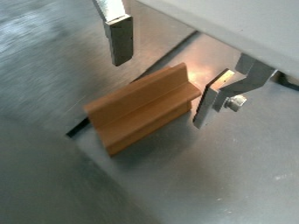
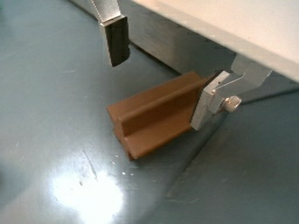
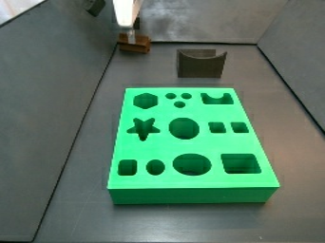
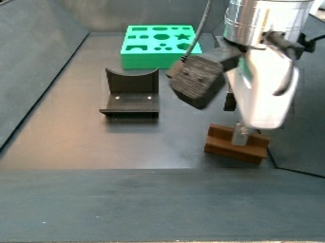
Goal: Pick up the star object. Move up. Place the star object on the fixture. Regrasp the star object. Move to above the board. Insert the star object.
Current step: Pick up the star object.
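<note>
The star object (image 1: 140, 109) is a reddish-brown ridged piece lying on the grey floor; it also shows in the wrist view from the other side (image 2: 152, 118) and in both side views (image 3: 133, 41) (image 4: 238, 145). My gripper (image 1: 163, 87) (image 2: 159, 91) hangs just above it, open. One finger (image 1: 205, 109) stands close beside the piece's end. The opposite finger (image 1: 121, 44) is well apart from it, higher up. Nothing is held. The fixture (image 3: 200, 63) (image 4: 129, 93) stands off to one side, with open floor between the piece and the green board (image 3: 191, 142) (image 4: 160, 43).
Grey walls close in the work floor, one right behind the star object (image 2: 176, 44). The arm's white body and a dark camera housing (image 4: 197, 81) hang over the piece in a side view. A floor seam (image 1: 76, 129) runs under the piece.
</note>
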